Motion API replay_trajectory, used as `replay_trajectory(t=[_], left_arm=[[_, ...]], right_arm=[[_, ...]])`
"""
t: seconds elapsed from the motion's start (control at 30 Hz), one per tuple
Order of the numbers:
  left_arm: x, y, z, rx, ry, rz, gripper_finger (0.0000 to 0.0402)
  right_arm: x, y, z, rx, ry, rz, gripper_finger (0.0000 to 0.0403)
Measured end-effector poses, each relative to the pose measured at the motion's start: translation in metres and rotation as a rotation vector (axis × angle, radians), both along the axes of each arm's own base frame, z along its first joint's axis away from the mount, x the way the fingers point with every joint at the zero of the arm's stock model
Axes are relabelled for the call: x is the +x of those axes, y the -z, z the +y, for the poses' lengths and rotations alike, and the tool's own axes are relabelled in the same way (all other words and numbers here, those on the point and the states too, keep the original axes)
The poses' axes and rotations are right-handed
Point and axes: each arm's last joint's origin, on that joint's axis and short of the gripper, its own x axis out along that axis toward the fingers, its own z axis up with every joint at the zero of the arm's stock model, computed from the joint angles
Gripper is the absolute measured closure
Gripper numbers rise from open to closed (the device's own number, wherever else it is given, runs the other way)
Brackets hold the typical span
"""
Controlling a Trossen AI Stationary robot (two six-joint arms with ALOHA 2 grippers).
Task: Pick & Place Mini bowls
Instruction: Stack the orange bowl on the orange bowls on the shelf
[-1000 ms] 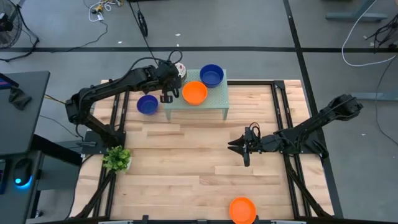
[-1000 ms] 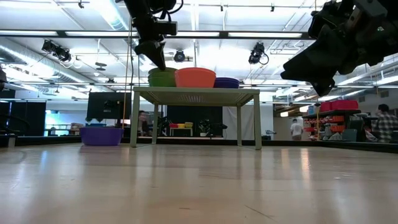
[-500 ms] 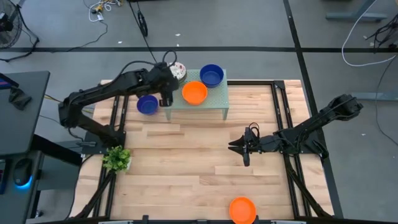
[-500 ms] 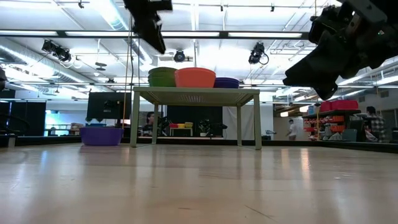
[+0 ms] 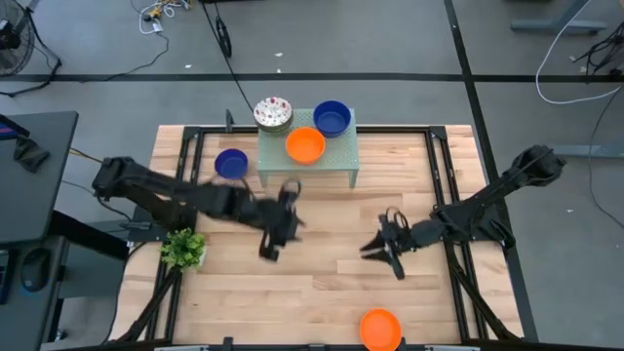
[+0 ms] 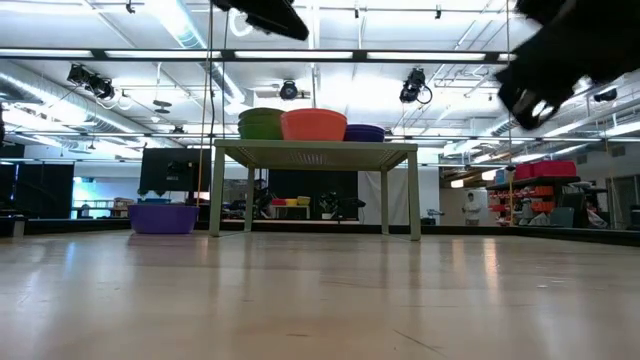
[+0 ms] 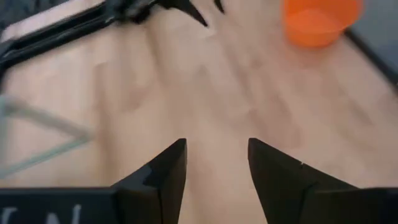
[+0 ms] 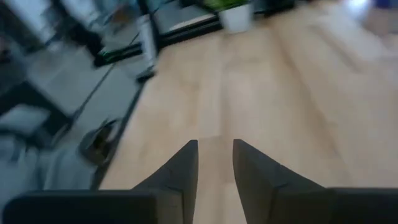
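Note:
A pale green mesh stand (image 5: pixel 336 161) at the table's far side carries a stack of speckled mini bowls (image 5: pixel 273 114) on its far left corner, an orange bowl (image 5: pixel 305 145) and a blue bowl (image 5: pixel 331 118). Another blue bowl (image 5: pixel 231 163) rests on the table left of the stand. A second orange bowl (image 5: pixel 380 329) sits at the near edge and also shows in the left wrist view (image 7: pixel 317 18). My left gripper (image 5: pixel 283 232) hovers over the table's middle, open and empty (image 7: pixel 217 155). My right gripper (image 5: pixel 375 252) hovers right of centre, open and empty (image 8: pixel 216 155).
A small leafy plant (image 5: pixel 182 249) stands at the table's left edge, close under my left arm. Black frame rails (image 5: pixel 444 185) run along the table's sides. Bare wood lies between the two grippers and toward the near edge.
My left gripper has swung quickly away from the stand's far left corner toward the table's middle and near side, dropping a little and tipping up from pointing steeply down. The speckled stack stays on the stand, now uncovered. My right gripper has drifted slightly toward the near edge.

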Motion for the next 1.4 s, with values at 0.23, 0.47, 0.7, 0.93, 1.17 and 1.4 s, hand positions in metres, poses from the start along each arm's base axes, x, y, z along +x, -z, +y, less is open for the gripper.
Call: replay_trajectory(t=[0.23, 0.47, 0.7, 0.93, 1.17, 1.4], left_arm=[[-0.003, 0.064, -0.049, -0.151, 0.002, -0.170, 0.0232], [-0.005, 0.105, -0.076, -0.209, -0.101, -0.155, 0.0232], [-0.005, 0.125, -0.097, -0.223, -0.084, -0.133, 0.0232], [-0.004, 0.126, -0.098, -0.211, -0.084, -0.158, 0.0232], [-0.003, 0.125, -0.097, -0.215, -0.088, -0.168, 0.0232], [-0.003, 0.125, -0.097, -0.216, -0.088, -0.171, 0.0232]], right_arm=[[0.002, -0.028, 0.066, -0.207, -0.147, 0.139, 0.0298], [0.025, -0.008, 0.117, -0.262, -0.215, 0.418, 0.0261], [0.044, 0.009, 0.139, -0.339, -0.277, 0.646, 0.0237], [0.049, 0.014, 0.134, -0.346, -0.255, 0.717, 0.0269], [0.051, 0.015, 0.133, -0.322, -0.331, 0.747, 0.0358], [0.062, 0.016, 0.123, -0.288, -0.231, 0.746, 0.0392]])
